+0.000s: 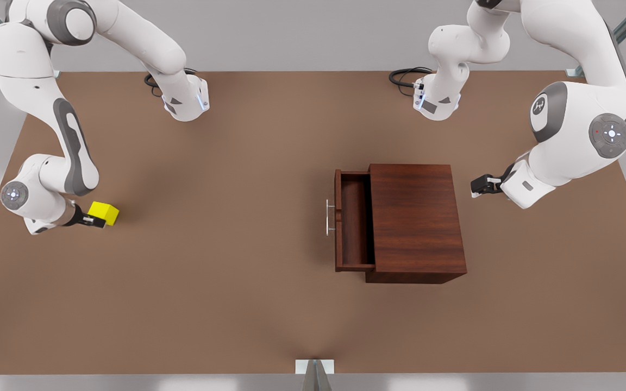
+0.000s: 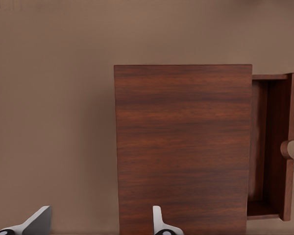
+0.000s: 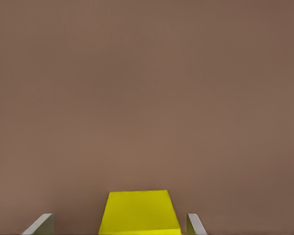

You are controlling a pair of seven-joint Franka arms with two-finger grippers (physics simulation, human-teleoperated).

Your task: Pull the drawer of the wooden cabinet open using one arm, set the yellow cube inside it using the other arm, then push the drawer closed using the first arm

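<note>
The yellow cube (image 1: 104, 213) rests on the table at the front view's left. My right gripper (image 1: 95, 220) is open, with a finger on each side of the cube (image 3: 139, 211) and a small gap on both sides. The wooden cabinet (image 1: 416, 217) stands right of centre, and its drawer (image 1: 354, 225) is pulled out toward the front view's left, with the silver handle (image 1: 327, 217) on its front panel. The drawer's inside holds nothing. My left gripper (image 1: 475, 187) hangs open behind the cabinet (image 2: 181, 147), on the side away from the drawer (image 2: 277, 147), touching nothing.
A brown table (image 1: 210, 282) carries the cabinet and the cube, with wide bare space between them. Both arm bases (image 1: 185, 100) (image 1: 435, 100) stand at the far edge. A small bracket (image 1: 314, 366) sits at the near edge.
</note>
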